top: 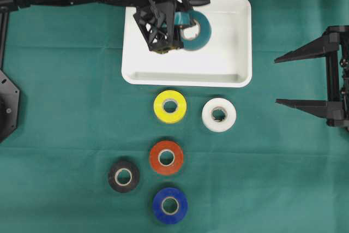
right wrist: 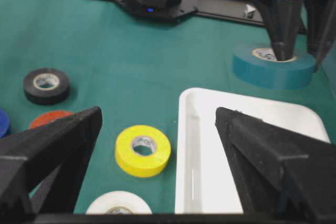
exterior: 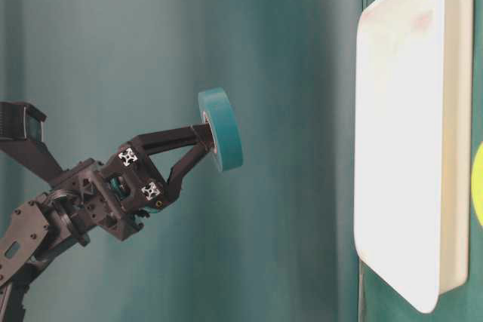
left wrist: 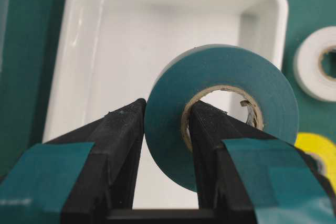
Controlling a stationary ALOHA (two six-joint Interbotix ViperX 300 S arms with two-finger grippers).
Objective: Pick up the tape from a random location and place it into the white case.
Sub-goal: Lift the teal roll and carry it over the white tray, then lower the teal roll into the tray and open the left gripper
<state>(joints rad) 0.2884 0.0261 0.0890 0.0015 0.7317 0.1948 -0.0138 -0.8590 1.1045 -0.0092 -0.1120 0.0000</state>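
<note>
Left gripper (left wrist: 165, 124) clamped tight on the teal tape roll (top: 197, 30), one finger outside the rim, the other through the core, jaws closed on the roll's wall. Held clear above the white case (top: 229, 69), over the case's middle in the overhead view, not touching the case floor. In the table-level view, teal roll (exterior: 221, 129) plainly in the air, well apart from the case (exterior: 396, 148). From the left wrist camera, white case (left wrist: 105, 51) spread out beneath the roll (left wrist: 220, 82). Right gripper (top: 302, 79) parked well to the right of the case, jaws spread wide, nothing between them. On the green desk (top: 65, 107), just in front of the case: yellow roll (top: 170, 106) and white roll (top: 218, 114) side by side. Further from the case: red roll (top: 166, 157), then black roll (top: 124, 176) and blue roll (top: 170, 205), farthest of all. All five lying flat, none touching the case or each other.
</note>
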